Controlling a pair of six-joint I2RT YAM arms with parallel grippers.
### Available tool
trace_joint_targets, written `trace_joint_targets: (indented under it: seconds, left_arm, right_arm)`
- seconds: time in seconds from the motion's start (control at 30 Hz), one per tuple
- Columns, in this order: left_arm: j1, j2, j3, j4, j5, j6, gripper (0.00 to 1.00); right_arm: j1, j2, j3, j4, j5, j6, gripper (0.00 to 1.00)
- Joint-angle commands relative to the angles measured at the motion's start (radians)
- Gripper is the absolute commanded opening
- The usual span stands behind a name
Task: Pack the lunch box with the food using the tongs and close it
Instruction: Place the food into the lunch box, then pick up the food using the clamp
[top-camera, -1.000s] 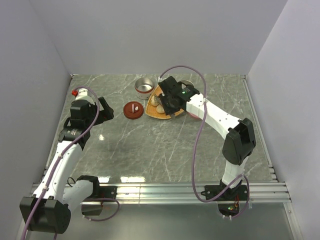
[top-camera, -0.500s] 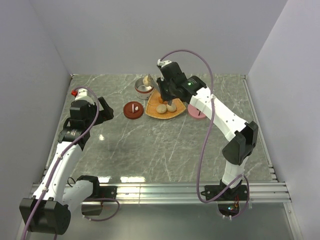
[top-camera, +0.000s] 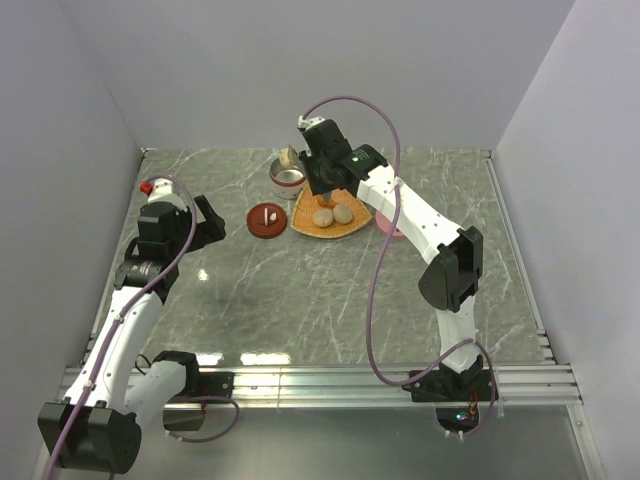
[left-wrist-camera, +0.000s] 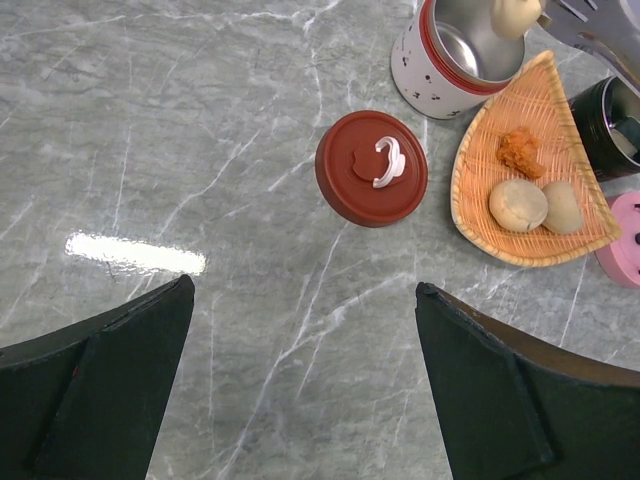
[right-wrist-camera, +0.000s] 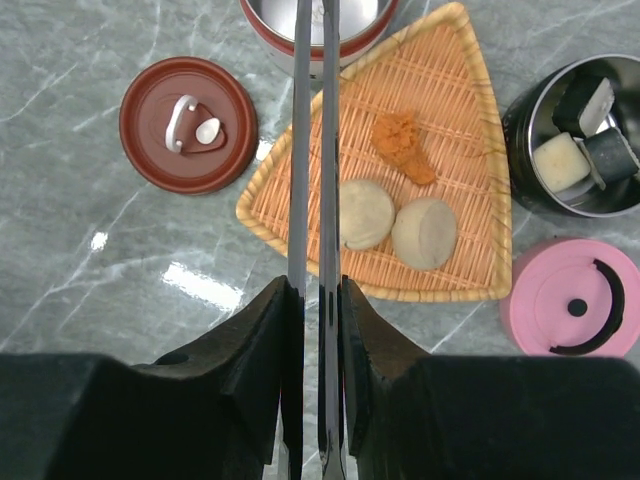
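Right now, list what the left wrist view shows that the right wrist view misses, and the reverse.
Left wrist only: a pale lump held at the tips of the tongs over the open steel jar. Right wrist only: the right tool clamping the tongs' arms, and white pieces inside the dark pot. Both: the brown lid, the woven tray, its orange piece and two beige lumps.

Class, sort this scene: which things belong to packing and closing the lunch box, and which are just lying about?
Job: silver metal tongs in the right gripper; pale beige lump they hold; two beige lumps and orange piece on the orange woven tray; red-rimmed steel pot; red-brown lid; black pot; pink lid.
Lying about: nothing.
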Motion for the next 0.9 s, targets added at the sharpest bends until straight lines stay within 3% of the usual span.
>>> trace_joint_targets:
  seconds: [0.0, 0.23, 0.63, 0.87]
  left_arm:
    - [-0.005, -0.023, 0.010, 0.010, -0.013, 0.014, 0.99]
    - [-0.003, -0.021, 0.013, 0.009, -0.005, 0.016, 1.00]
    - [-0.003, -0.020, 0.010, 0.009, -0.002, 0.011, 1.00]
    - [-0.003, -0.018, 0.002, 0.016, 0.002, 0.005, 0.99]
  right_arm:
    - [0.002, -0.034, 0.028, 0.032, 0.031, -0.020, 0.33]
    - [-0.004, -0.057, -0.014, 0.050, 0.027, -0.016, 0.45]
    - [-0.002, -0.167, -0.101, 0.072, 0.013, -0.005, 0.45]
    - [-0.004, -0.363, -0.381, 0.095, 0.050, 0.014, 0.45]
